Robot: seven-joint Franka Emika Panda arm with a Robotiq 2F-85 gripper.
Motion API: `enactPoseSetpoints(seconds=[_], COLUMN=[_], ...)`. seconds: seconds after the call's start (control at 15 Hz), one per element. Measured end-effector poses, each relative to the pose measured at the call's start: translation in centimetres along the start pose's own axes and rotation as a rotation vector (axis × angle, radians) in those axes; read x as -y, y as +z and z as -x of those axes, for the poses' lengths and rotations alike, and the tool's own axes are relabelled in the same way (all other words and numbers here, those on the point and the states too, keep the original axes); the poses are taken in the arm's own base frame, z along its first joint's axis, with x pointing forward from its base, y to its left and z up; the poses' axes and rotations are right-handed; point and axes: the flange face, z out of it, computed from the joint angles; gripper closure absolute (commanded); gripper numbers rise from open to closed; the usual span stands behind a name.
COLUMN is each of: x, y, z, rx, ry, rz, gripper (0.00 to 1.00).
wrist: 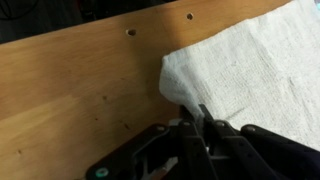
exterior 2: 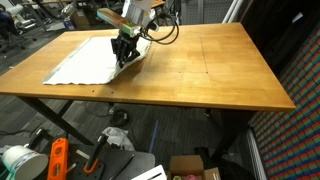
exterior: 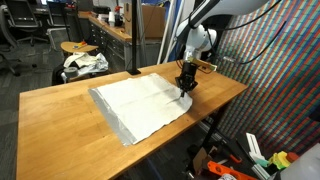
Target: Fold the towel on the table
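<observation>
A white towel (exterior: 140, 103) lies spread flat on the wooden table (exterior: 60, 110); it shows in both exterior views (exterior 2: 90, 62) and fills the right of the wrist view (wrist: 250, 60). My gripper (exterior: 186, 86) stands low over the towel's corner near the table edge, also seen in an exterior view (exterior 2: 124, 55). In the wrist view the black fingers (wrist: 198, 122) are closed together and pinch the towel's corner edge, which bunches up between them.
A stool with a crumpled cloth (exterior: 84, 62) stands beyond the table. Bins and tools lie beside the table. Two screw holes (wrist: 131, 32) mark the bare wood next to the towel. A wide bare stretch of table (exterior 2: 210, 65) lies beside the gripper.
</observation>
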Motion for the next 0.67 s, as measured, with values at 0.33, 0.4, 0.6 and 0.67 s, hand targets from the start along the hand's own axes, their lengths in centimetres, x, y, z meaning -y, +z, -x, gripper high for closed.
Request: enactPoseSetpoints(seconds=[0.33,0.4,0.6,0.67], x=[4.7,5.7,8.5,9.5], y=[-3.0,-3.1,-2.2,-1.5], z=[2.7,3.5,5.4,5.9], rx=[-0.09,-0.101,-0.123,-0.141], ry=[-0.084,-0.102,-0.15,-0.162], rz=[0.054,0.071,0.121,0.132], gripper=[0.88,0.87,0.86,0.86])
